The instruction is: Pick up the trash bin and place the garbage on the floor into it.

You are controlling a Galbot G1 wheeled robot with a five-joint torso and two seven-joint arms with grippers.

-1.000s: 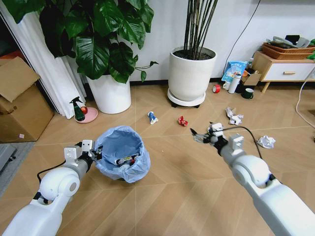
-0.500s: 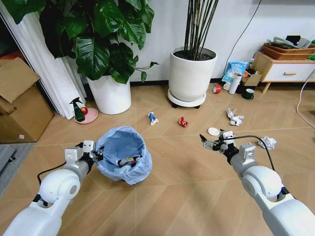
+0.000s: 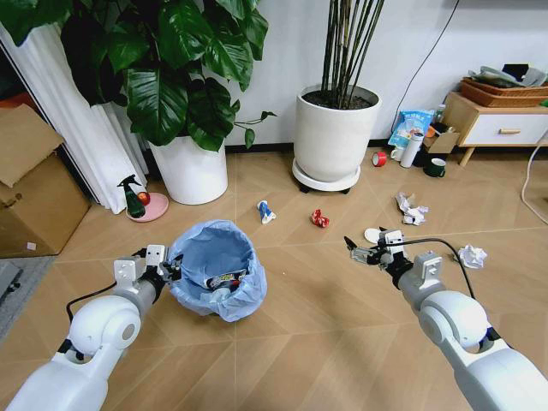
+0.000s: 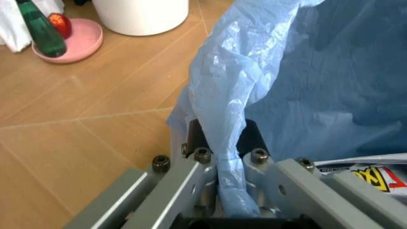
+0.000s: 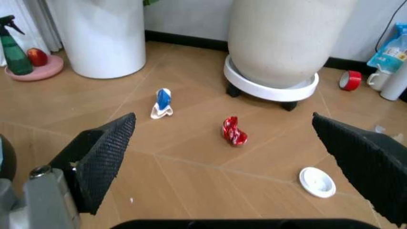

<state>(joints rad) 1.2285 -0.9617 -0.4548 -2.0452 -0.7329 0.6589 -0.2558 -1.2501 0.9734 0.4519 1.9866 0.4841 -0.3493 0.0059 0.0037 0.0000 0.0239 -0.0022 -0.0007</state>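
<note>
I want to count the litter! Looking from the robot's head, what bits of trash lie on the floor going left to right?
Blue-white wrapper → red crushed wrapper → white round lid → crumpled white paper wad → second crumpled white paper wad.

A lived-in home room: herringbone wooden floor (image 3: 342, 325), two large white ceramic planters (image 3: 336, 137) with leafy houseplants at the upper centre, a low wooden side cabinet with a white drawer (image 3: 505, 128) at upper right, cardboard boxes (image 3: 34, 197) at left.
</note>
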